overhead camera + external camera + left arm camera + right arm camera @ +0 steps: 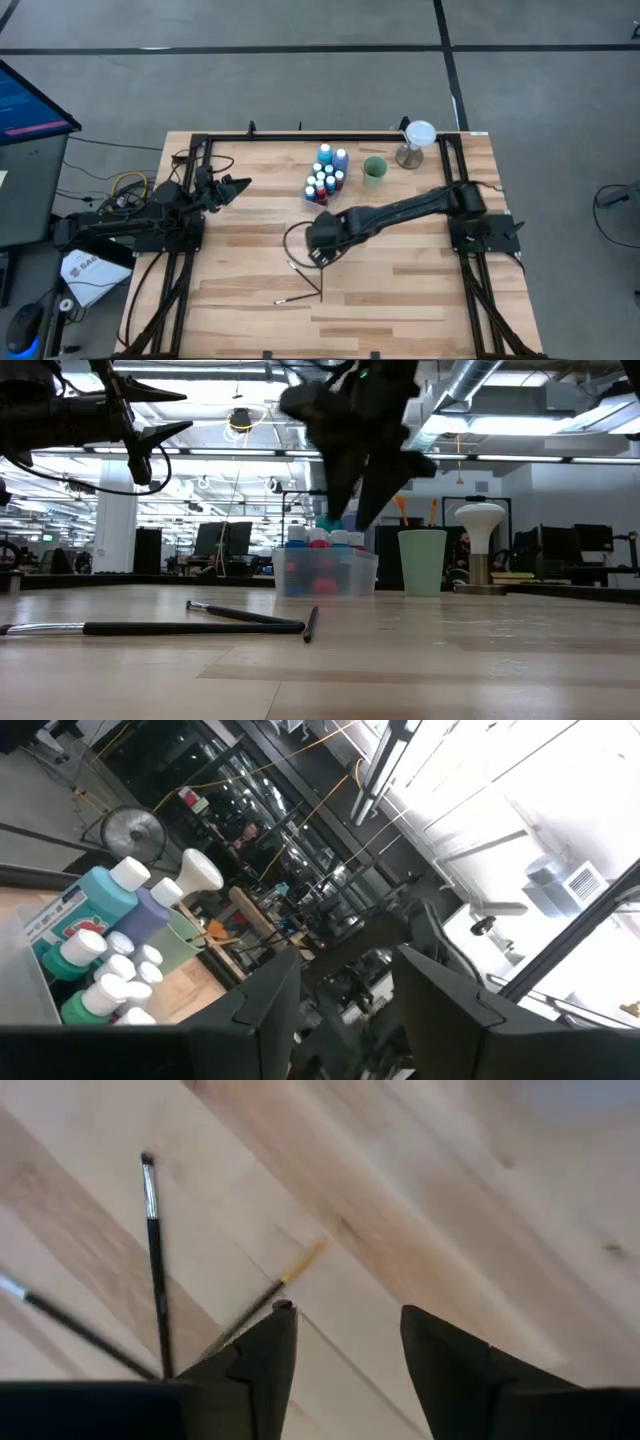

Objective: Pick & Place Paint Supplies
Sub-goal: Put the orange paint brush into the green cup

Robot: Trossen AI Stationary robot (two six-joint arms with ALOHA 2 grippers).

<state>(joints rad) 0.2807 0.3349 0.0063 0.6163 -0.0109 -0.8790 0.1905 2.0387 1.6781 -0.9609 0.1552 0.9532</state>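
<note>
Small white-capped paint bottles point(325, 175) stand packed in a clear tray point(365, 572) at the far middle of the table. Three thin dark paintbrushes point(321, 288) lie flat on the wood nearer the front and also show in the low view point(190, 627) and the right wrist view point(152, 1260). My right gripper point(318, 260) hangs open above the table, pointing steeply down just beside the brushes, with nothing between its fingers point(265, 1350). My left gripper point(238, 185) waits open in the air at the table's left, pointing toward the bottles point(100, 950).
A pale green cup point(375, 170) stands right of the tray, and a white mushroom-shaped object point(416, 140) sits at the far right corner. Black frame rails point(300, 135) run along the table's edges. Bare wood point(400, 300) lies toward the near right.
</note>
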